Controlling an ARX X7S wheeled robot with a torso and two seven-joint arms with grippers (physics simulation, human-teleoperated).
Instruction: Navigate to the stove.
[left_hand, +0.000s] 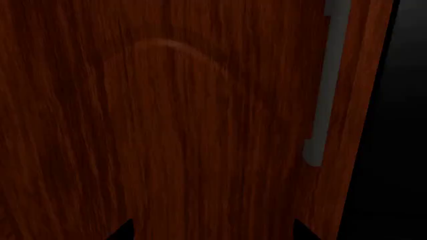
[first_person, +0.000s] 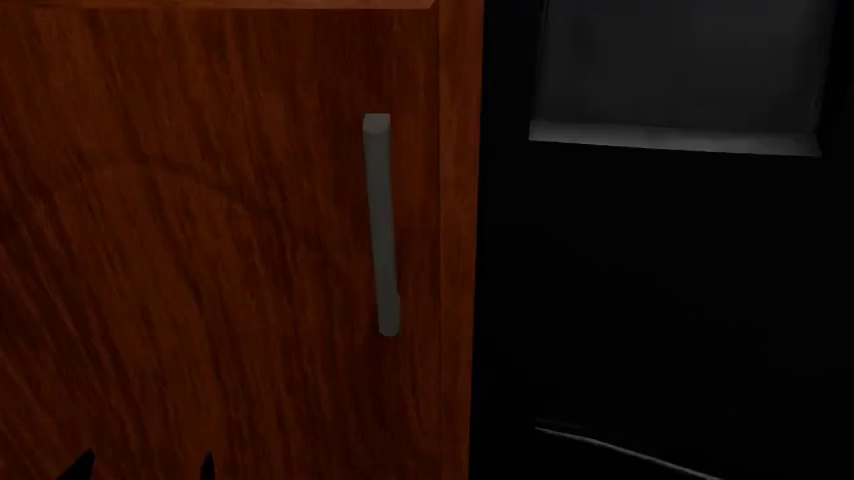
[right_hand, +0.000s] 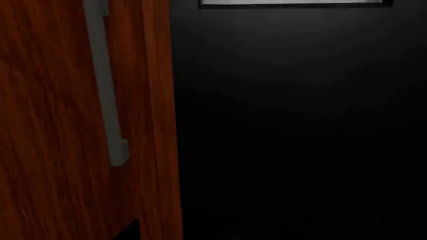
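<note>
The stove is out of view in every frame. The head view is filled by a reddish-brown wooden cabinet door (first_person: 200, 250) with a vertical grey bar handle (first_person: 382, 225). To its right stands a tall plain black appliance (first_person: 667, 300) with a grey recessed panel (first_person: 674, 70). My left gripper (left_hand: 213, 231) is open and empty close in front of the door; its two dark fingertips (left_hand: 123, 230) stand wide apart. It also shows at the bottom of the head view (first_person: 143, 467). My right gripper (right_hand: 213, 232) shows one fingertip (right_hand: 130, 231) set wide; the other is lost against the black.
The cabinet door (left_hand: 167, 125) and its handle (left_hand: 327, 85) are very near the left wrist camera. The right wrist view shows the door edge (right_hand: 157, 125), the handle (right_hand: 107, 90) and the black appliance front (right_hand: 300, 125). Both fronts stand close ahead.
</note>
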